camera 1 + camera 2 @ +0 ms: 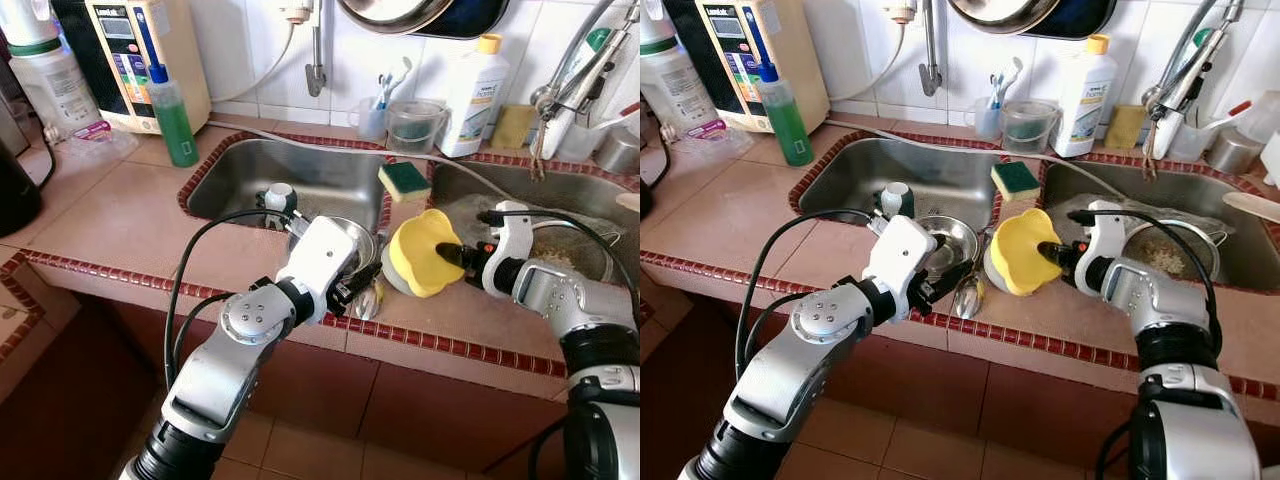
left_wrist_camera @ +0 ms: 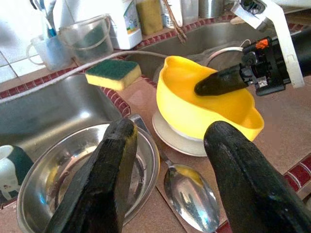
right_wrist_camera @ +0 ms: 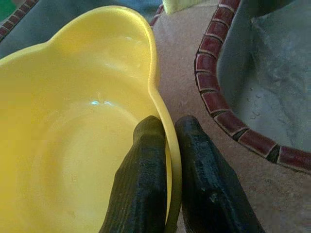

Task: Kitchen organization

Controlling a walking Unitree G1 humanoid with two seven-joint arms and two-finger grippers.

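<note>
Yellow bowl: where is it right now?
The yellow bowl is tilted on the counter strip between the two sinks, its rim pinched by the right gripper, just below the sponge and beside the spoon.

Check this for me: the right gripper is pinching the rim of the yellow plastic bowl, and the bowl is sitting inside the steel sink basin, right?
Not quite. The right gripper does pinch the yellow plastic bowl's rim, but the bowl sits tilted on the tiled counter between the two steel sink basins, as the left wrist view shows.

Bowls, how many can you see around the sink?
2: a yellow bowl tilted on the counter strip between the basins, pinched by the right gripper, and a steel bowl beside it. Others may be hidden.
</note>
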